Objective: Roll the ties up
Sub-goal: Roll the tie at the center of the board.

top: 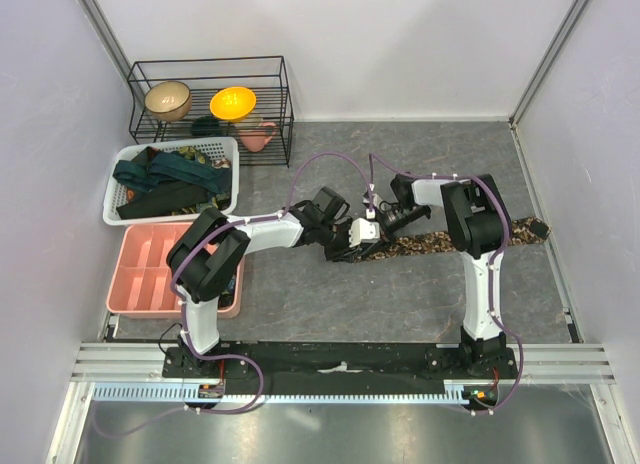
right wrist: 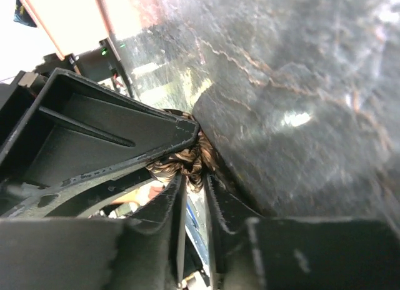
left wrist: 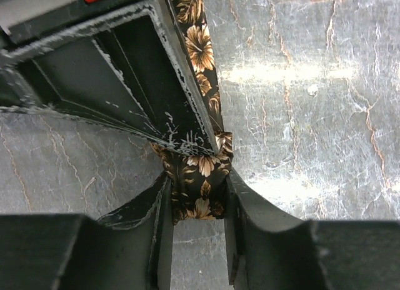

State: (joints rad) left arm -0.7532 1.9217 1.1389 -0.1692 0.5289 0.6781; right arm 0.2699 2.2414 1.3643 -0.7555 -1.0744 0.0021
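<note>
A brown-and-tan flowered tie [top: 440,241] lies across the table's middle, its free end reaching right. Its left end is folded into a small roll [left wrist: 199,185]. My left gripper [top: 352,241] is shut on that roll from the left; in the left wrist view both fingers [left wrist: 159,209] press its sides. My right gripper [top: 381,226] is shut on the same roll from the right, and the bunched fabric [right wrist: 187,164] sits at its fingertips. Several dark teal and black ties [top: 170,179] lie piled in the white mesh basket [top: 118,216].
A pink compartment tray [top: 150,269] sits at the left, near the left arm's base. A black wire rack [top: 280,104] at the back left holds bowls and a pink cup. Walls close in both sides and the back.
</note>
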